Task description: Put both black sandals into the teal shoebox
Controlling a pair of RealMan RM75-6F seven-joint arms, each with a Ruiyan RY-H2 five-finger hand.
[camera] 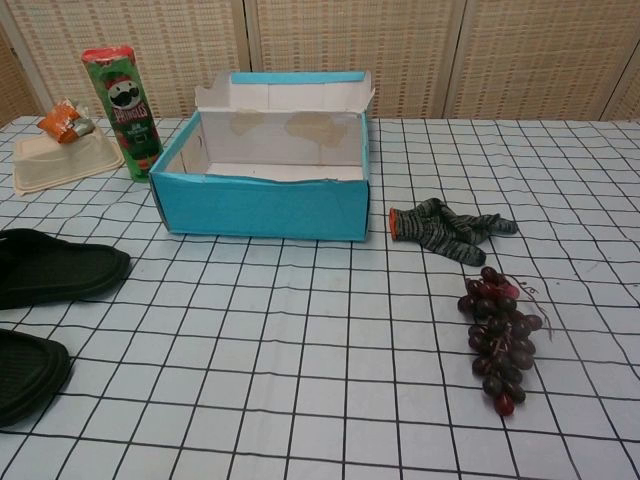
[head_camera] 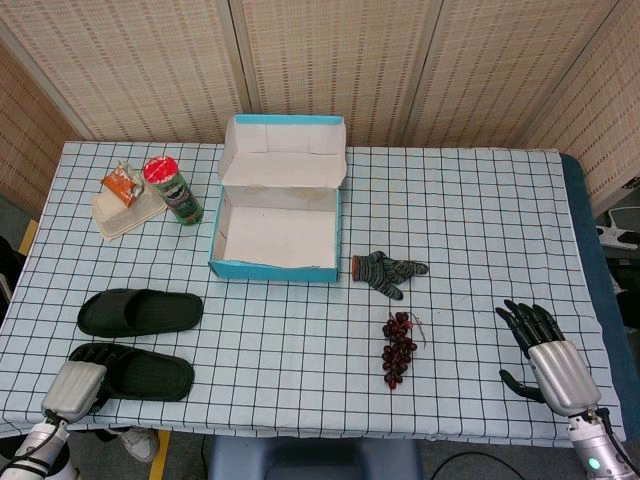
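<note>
The teal shoebox (head_camera: 272,268) (camera: 260,206) stands open with its lid up, and its white inside holds nothing. Two black sandals lie at the front left. The farther sandal (head_camera: 140,311) (camera: 55,266) is untouched. My left hand (head_camera: 75,386) rests its dark fingers on the left end of the nearer sandal (head_camera: 140,371) (camera: 25,375); black on black hides any grip, and the sandal lies flat. At the front right my right hand (head_camera: 550,352) hovers with fingers spread, holding nothing. The chest view shows neither hand.
A grey knit glove (head_camera: 388,270) (camera: 446,228) and a bunch of dark grapes (head_camera: 398,349) (camera: 497,342) lie right of the box. A Pringles can (head_camera: 174,190) (camera: 124,98), a beige container (head_camera: 125,212) (camera: 55,161) and a snack packet (head_camera: 121,182) sit at the back left.
</note>
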